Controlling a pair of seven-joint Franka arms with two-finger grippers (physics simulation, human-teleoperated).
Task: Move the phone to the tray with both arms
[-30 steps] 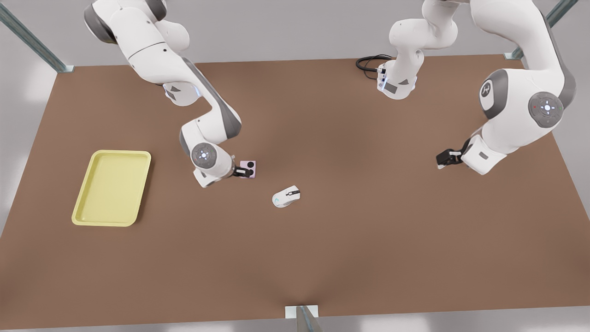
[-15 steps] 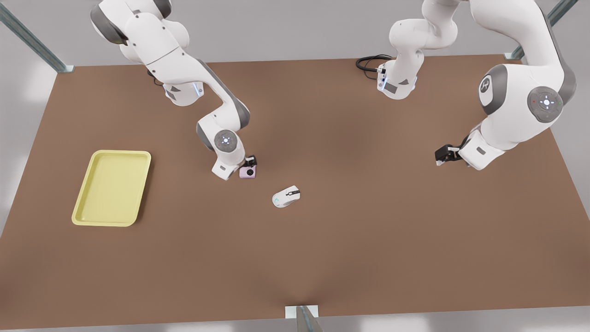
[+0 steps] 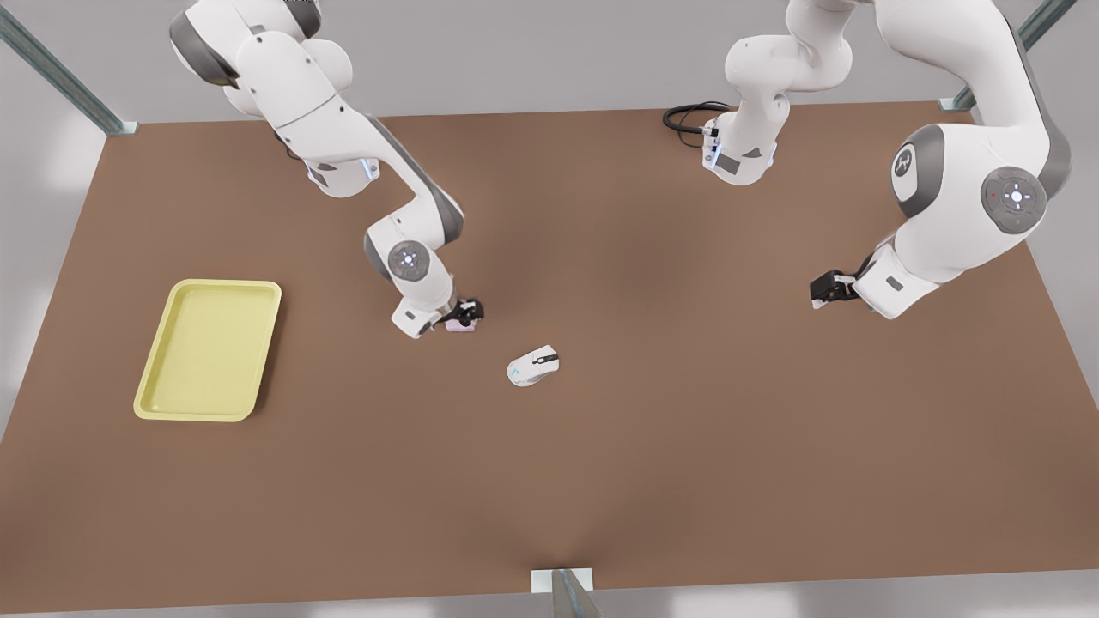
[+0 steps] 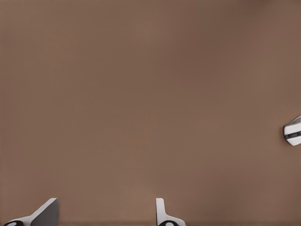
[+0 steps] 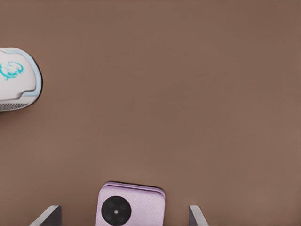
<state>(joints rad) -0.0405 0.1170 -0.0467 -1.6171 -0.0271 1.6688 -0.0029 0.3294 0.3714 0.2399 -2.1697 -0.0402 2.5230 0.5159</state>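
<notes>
1. The tray (image 3: 209,350) lies at the middle left of the front view, nothing in it, on the brown counter (image 3: 652,446), well apart from the phone.
2. The right gripper (image 3: 468,314), at centre-left of the front view, has turned over the last second from reaching sideways across the phone (image 3: 461,325) to pointing down onto it. Its jaws are spread, one finger on each side of the phone in the right wrist view (image 5: 130,205), not yet clenched. The phone lies flat on the counter, one black lens circle showing.
3. My reading: the grasp is lined up, and closing comes next, then a carry towards the tray at frame left.
4. The white mouse (image 3: 533,366) sits near the phone, on its lower right in the front view, away from the route to the tray; nothing lies between phone and tray.
5. The left gripper (image 3: 826,291) hangs at the middle right of the front view, jaws released and holding nothing, and has barely shifted; that arm waits.
</notes>
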